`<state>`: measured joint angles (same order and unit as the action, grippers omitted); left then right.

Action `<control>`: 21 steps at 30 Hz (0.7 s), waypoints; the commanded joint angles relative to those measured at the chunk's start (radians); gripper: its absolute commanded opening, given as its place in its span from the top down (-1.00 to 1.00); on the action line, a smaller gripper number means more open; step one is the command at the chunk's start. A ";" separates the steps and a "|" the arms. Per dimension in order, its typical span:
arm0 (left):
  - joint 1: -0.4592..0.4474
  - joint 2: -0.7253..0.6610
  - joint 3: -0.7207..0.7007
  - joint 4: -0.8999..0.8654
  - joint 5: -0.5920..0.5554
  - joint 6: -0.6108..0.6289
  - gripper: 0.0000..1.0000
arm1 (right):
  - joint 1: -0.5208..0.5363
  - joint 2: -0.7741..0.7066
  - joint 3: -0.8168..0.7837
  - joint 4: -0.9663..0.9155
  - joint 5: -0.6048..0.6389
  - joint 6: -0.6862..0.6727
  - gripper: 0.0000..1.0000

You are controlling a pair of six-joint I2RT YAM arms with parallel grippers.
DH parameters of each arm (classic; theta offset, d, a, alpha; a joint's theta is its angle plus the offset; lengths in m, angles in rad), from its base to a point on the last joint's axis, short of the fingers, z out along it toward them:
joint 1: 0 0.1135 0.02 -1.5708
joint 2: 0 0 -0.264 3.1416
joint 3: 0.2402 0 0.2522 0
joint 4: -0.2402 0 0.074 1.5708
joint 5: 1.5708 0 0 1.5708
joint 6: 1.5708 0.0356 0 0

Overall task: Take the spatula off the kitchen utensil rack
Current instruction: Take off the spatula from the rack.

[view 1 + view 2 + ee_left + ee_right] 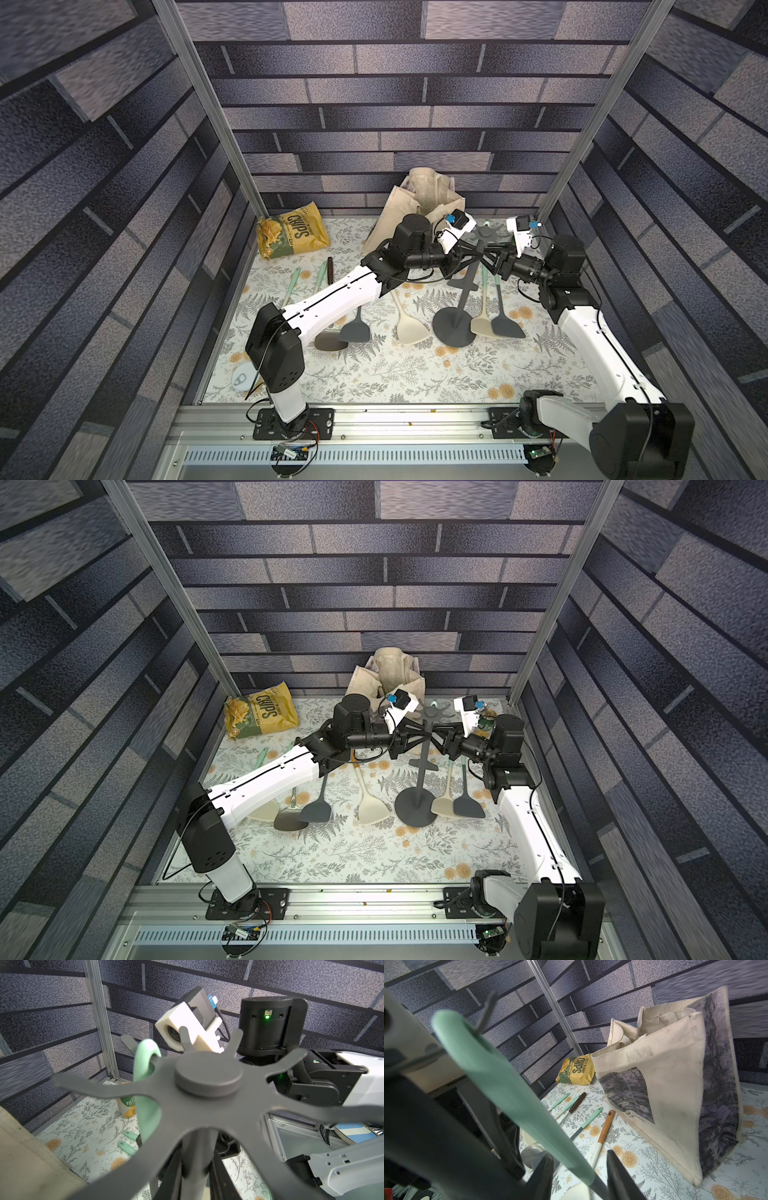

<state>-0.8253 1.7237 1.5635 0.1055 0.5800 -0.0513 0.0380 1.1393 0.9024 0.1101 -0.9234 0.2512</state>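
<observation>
1. Bright, even light falls from above onto the flowered counter point(415, 374). The patterned walls stay dimmer in both top views.
2. Shadows are faint and soft-edged, lying close under the left arm point(332, 299).
3. The metal front rail point(374, 415) shows pale glare.
4. Wide-angle bending tilts the corner posts outward, and the wall print smears towards the edges.
5. In the left wrist view the kitchen utensil rack point(207, 1076) is fairly sharp at its hub. Its spoke tips blur at the borders, and a green indicator light point(267, 1016) glows.
6. In the right wrist view the near spatula point(508, 1095) handle is out of focus, while the tote bag point(675, 1084) and chips bag point(577, 1073) are crisp.
</observation>
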 commanded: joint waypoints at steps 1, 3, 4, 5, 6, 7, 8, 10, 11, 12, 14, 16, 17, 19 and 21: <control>-0.009 -0.006 0.055 0.065 0.038 -0.020 0.53 | 0.030 0.013 0.035 0.042 -0.010 0.012 0.19; -0.008 -0.008 0.054 0.062 0.038 -0.020 0.53 | 0.035 0.013 0.036 0.044 -0.002 0.013 0.30; -0.009 -0.009 0.053 0.063 0.037 -0.019 0.53 | 0.035 0.011 0.038 0.044 0.000 0.010 0.38; -0.009 -0.011 0.050 0.063 0.037 -0.018 0.53 | 0.034 0.008 0.035 0.040 0.003 0.007 0.44; -0.010 -0.012 0.049 0.064 0.035 -0.018 0.53 | 0.035 0.005 0.037 0.030 0.006 -0.001 0.50; -0.010 -0.013 0.046 0.064 0.034 -0.021 0.53 | 0.035 0.001 0.039 0.015 0.011 -0.011 0.56; -0.010 -0.013 0.045 0.065 0.034 -0.020 0.53 | 0.035 0.000 0.042 0.003 0.012 -0.020 0.60; -0.012 -0.015 0.043 0.067 0.034 -0.020 0.53 | 0.035 -0.008 0.047 -0.031 0.022 -0.043 0.67; -0.014 -0.015 0.040 0.066 0.032 -0.021 0.53 | 0.035 -0.011 0.050 -0.046 0.028 -0.051 0.69; -0.012 -0.015 0.040 0.068 0.032 -0.021 0.53 | 0.035 -0.015 0.052 -0.064 0.042 -0.065 0.74; -0.014 -0.016 0.037 0.069 0.032 -0.022 0.53 | 0.035 -0.029 0.056 -0.102 0.076 -0.094 0.79; -0.015 -0.018 0.034 0.069 0.032 -0.022 0.53 | 0.035 -0.044 0.058 -0.137 0.128 -0.128 0.81; -0.014 -0.019 0.033 0.069 0.032 -0.022 0.53 | 0.035 -0.051 0.060 -0.152 0.154 -0.141 0.81; -0.017 -0.019 0.031 0.070 0.034 -0.023 0.53 | 0.035 -0.067 0.058 -0.172 0.204 -0.165 0.82; -0.019 -0.020 0.028 0.069 0.033 -0.022 0.53 | 0.035 -0.083 0.059 -0.182 0.262 -0.178 0.83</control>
<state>-0.8371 1.7252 1.5646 0.1085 0.5915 -0.0547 0.0662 1.0882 0.9306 -0.0132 -0.7483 0.1131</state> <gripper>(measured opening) 0.237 0.154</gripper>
